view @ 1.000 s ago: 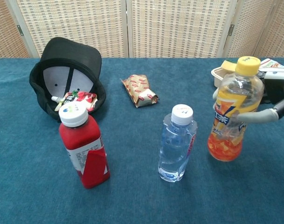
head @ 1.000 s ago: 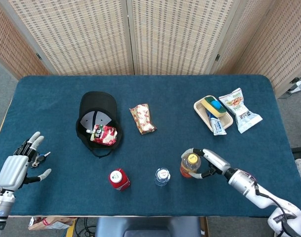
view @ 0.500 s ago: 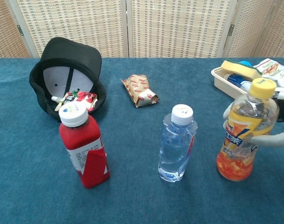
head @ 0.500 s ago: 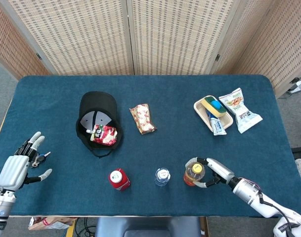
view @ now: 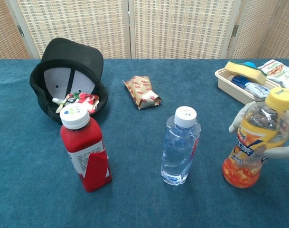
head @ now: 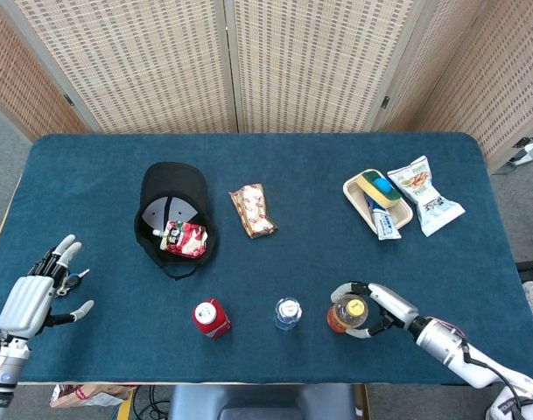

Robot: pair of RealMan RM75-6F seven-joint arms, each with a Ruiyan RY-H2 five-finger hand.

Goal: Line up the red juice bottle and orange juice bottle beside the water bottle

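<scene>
Blue cloth table (head: pixel 275 166), wicker screens (head: pixel 222 61) behind, right hand (head: pixel 382 306) gripping orange juice bottle (view: pixel 257 140), left hand (head: pixel 34 293) spread wide.

Near the front edge of the tabletop (head: pixel 275 166) three bottles stood in a row: the red juice bottle (view: pixel 85 149) at the left, the water bottle (view: pixel 180 146) in the middle, the orange juice bottle (view: pixel 258 140) at the right. Behind them lay a cap (head: pixel 174 214) holding small packets, a snack pack (head: pixel 252 210) right of it, and a tray (head: pixel 376 203) and bag (head: pixel 424 195) further right
</scene>
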